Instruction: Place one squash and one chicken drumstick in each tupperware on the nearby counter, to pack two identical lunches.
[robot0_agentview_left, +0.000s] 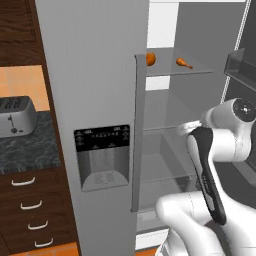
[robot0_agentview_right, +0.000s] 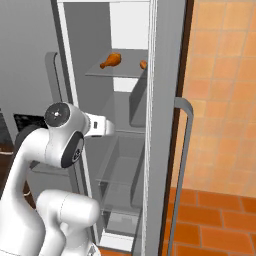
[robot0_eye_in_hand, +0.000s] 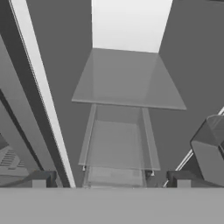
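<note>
Two glossy orange-brown chicken drumsticks lie on the upper glass shelf of the open fridge, one (robot0_agentview_left: 150, 59) (robot0_agentview_right: 111, 60) to the left and the other (robot0_agentview_left: 183, 62) (robot0_agentview_right: 143, 64) to the right. My gripper (robot0_eye_in_hand: 111, 181) is open and holds nothing. It points into the fridge at a lower bare shelf (robot0_eye_in_hand: 127, 83), well below the drumsticks. The dark marbled counter (robot0_agentview_left: 30, 150) stands left of the fridge. The squash and the tupperware are out of view.
The shut fridge door with a dispenser panel (robot0_agentview_left: 102, 160) and tall handle (robot0_agentview_left: 135, 135) stands left of the arm. The open door (robot0_agentview_right: 165, 125) with a door bin (robot0_eye_in_hand: 210, 148) is on the right. A toaster (robot0_agentview_left: 15, 117) sits on the counter above drawers (robot0_agentview_left: 30, 205).
</note>
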